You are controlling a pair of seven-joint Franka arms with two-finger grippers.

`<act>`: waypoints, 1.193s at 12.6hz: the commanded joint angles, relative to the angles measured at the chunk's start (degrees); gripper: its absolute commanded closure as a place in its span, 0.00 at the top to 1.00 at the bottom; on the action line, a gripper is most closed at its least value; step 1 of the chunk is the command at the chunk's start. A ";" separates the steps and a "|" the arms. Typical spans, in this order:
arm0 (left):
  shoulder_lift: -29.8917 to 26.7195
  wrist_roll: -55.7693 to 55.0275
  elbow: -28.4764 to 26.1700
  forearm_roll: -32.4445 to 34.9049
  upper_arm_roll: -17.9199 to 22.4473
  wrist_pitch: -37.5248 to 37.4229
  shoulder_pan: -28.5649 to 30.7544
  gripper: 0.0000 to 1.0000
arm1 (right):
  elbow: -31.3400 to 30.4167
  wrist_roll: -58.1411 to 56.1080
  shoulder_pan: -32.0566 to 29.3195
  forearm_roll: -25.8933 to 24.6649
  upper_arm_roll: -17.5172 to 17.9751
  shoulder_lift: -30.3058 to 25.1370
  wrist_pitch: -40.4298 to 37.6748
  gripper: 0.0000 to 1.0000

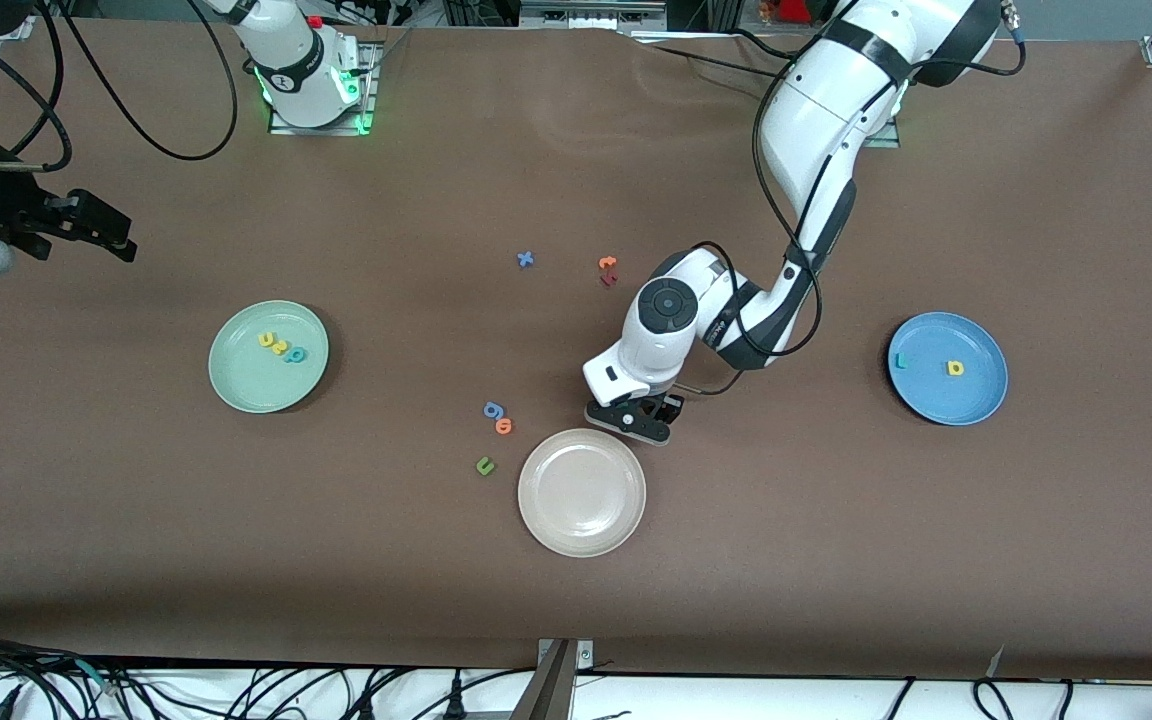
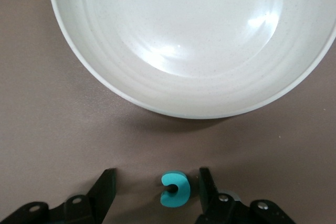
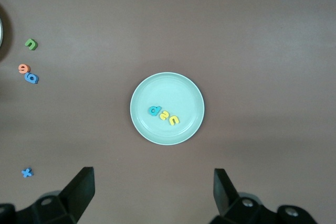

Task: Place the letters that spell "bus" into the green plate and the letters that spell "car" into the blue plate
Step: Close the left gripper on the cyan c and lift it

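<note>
Several letters left: left hand (image 2: 156, 190) open, straddling teal "c" (image 2: 174, 189) on desk beside beige plate (image 2: 94, 72); next close, carry to blue plate (image 1: 976, 400). Right hand (image 3: 152, 192) waits open.

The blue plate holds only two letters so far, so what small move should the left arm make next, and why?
Probably close the left gripper on the teal "c". That letter lies on the table between the open fingers, beside the beige-white plate, not yet gripped. The blue plate lacks it.

Glossy speckled beige-white plate (image 2: 173, 40) on matt brown table cloth (image 2: 47, 145)
</note>
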 commanded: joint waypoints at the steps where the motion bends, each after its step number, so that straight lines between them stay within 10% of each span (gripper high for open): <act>1: 1.26 -1.37 1.73 2.76 0.52 0.16 -0.71 0.55 | -0.21 0.09 0.61 0.49 -0.52 -0.31 0.14 1.00; 9: 1.88 -1.10 1.55 4.18 0.69 0.16 -0.45 0.05 | -0.21 0.09 0.61 0.58 -0.52 -0.31 0.14 1.00; 15: 0.56 6.70 1.12 0.67 2.01 0.16 1.39 0.00 | -0.21 0.00 0.61 0.49 -0.52 -0.31 0.14 1.00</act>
